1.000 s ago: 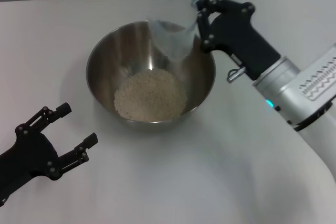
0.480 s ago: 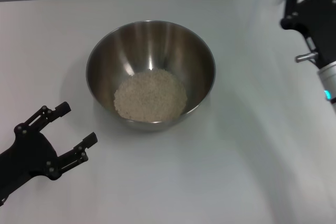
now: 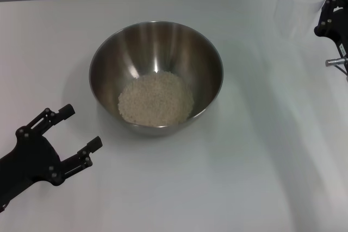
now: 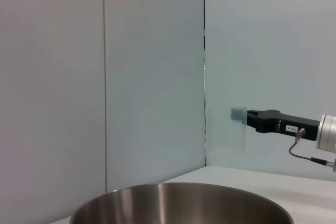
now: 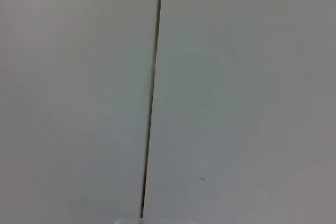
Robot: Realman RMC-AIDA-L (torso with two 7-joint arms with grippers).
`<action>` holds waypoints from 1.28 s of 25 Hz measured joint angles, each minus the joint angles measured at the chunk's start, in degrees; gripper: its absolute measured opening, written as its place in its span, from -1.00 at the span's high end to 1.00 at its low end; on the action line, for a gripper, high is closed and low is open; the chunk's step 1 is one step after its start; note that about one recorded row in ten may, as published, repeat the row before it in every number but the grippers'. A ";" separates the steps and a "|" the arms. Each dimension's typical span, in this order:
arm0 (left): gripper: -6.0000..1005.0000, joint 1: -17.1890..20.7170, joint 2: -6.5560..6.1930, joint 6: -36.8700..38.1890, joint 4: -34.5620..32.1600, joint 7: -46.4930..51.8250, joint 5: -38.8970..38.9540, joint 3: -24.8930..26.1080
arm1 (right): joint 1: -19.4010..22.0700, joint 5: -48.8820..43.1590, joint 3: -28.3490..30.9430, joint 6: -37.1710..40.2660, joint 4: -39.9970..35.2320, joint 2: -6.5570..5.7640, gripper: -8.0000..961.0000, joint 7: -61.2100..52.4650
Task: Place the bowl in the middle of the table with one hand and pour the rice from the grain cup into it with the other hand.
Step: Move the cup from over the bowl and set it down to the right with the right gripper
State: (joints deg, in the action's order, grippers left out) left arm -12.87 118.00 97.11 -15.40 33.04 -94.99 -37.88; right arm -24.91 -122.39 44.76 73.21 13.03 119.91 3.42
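Steel bowl [image 3: 156, 74] sits mid surface [image 3: 228, 177], rice [image 3: 156, 99] heaped in its bottom. My right end effector [image 3: 325, 4] is at the far right edge, well apart from the bowl, clamped on the grain cup [image 3: 296, 4], which stands upright and looks empty; left wrist view also shows the cup [image 4: 227, 132] gripped beyond the bowl rim [image 4: 181, 190]. My left end effector [image 3: 69, 133] is near-left of the bowl, fingers spread, grasping nothing.
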 joint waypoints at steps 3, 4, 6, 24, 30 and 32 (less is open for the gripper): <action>-0.68 0.00 -0.01 0.17 -0.07 0.00 0.00 0.03 | -0.05 -0.01 -0.09 -2.17 0.01 0.02 0.94 -0.10; -0.68 0.00 -0.02 0.19 -0.07 0.00 0.00 0.05 | -0.05 -0.01 -0.09 -2.17 0.01 0.02 0.94 -0.10; -0.68 0.00 -0.03 0.20 -0.07 0.00 -0.01 0.08 | -0.16 -0.12 -0.15 -4.57 0.08 0.02 0.94 -0.10; -0.68 0.18 -0.05 1.27 -0.06 0.00 0.00 0.35 | -1.38 -0.40 -3.37 -17.81 -0.01 -0.12 0.94 -0.17; -0.68 0.45 -0.05 1.88 -0.06 0.00 0.13 0.35 | -1.07 -0.40 -3.68 -17.96 0.32 -0.12 0.93 -0.17; -0.68 0.46 -0.06 2.09 -0.06 0.00 0.17 0.35 | -1.05 -0.40 -4.74 -17.95 0.32 -0.12 0.93 -0.17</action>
State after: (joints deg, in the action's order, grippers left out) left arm -12.41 117.94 99.20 -15.47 33.04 -94.81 -37.53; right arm -25.96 -122.79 40.02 55.25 13.35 119.78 3.25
